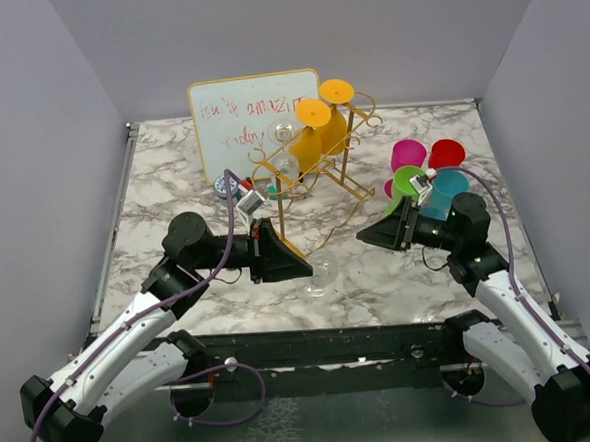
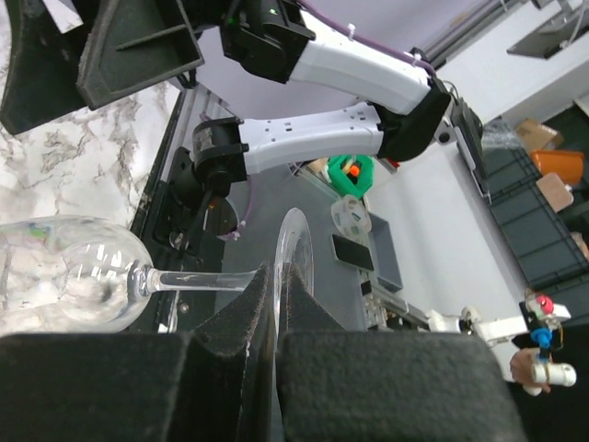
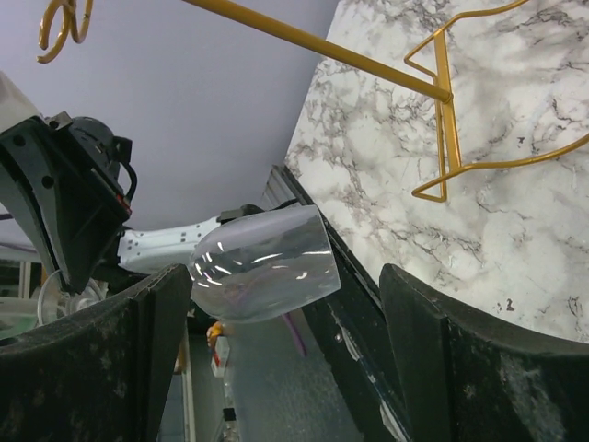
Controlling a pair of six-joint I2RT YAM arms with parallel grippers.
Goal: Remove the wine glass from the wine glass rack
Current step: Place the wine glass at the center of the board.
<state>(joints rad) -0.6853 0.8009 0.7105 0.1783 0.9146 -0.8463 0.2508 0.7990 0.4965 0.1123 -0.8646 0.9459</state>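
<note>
while pinching the wine glass by its foot in the left hand, holds it upside down, off the rails and just on the near side of the wine glass rack. left hand squeezed nearly all the way closed, both fingers on the thin round foot, bowl pointing down toward the bench. contact between bowl and bench, or between bowl and the rack's front leg: cannot tell. right hand spread wide with nothing in it, low and to the right of the rack's near end, aimed at the glass; from its own camera, bowl between the two fingers but touching neither. up on the rack's slanted rails, two orange glasses hung foot-up toward the far right side, plus another clear glass at the left side. behind the rack and to its left, a whiteboard with red scrawl, propped upright. to the right of the rack, a huddle of coloured cups in pink, red, green and teal. under the rack, marble-patterned bench.
</note>
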